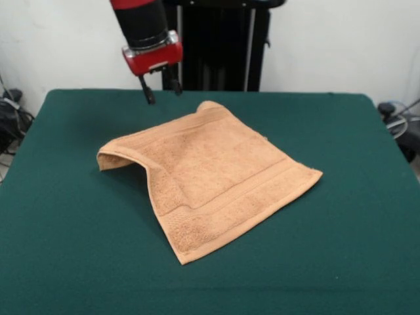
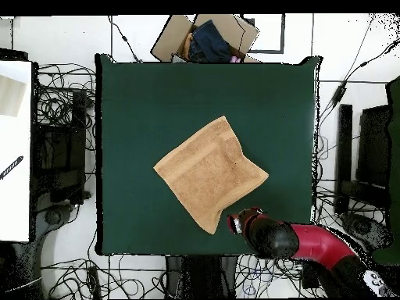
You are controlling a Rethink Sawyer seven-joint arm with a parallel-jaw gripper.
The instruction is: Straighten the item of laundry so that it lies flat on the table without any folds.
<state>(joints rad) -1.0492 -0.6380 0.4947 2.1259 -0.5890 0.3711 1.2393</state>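
The peach-orange towel (image 1: 210,170) lies near the middle of the dark green table (image 1: 65,230), set diagonally. Its left side (image 1: 115,156) humps up and curls under in a fold, and its far corner (image 1: 209,105) is slightly raised. Band stripes run along the near-right edge and the far-left edge. My gripper (image 1: 161,88) hangs above the table just behind the towel's far edge, open and empty, not touching the cloth. In the overhead view the towel (image 2: 209,172) is a skewed diamond on the table (image 2: 141,101), and the gripper (image 2: 234,223) is at its lower-right edge.
The black pedestal (image 1: 216,46) stands behind the table. A cardboard box with dark cloth (image 2: 207,39) sits beyond the table's near edge. Cables (image 2: 62,101) lie on the floor around the table. A white surface (image 2: 14,156) is at the left.
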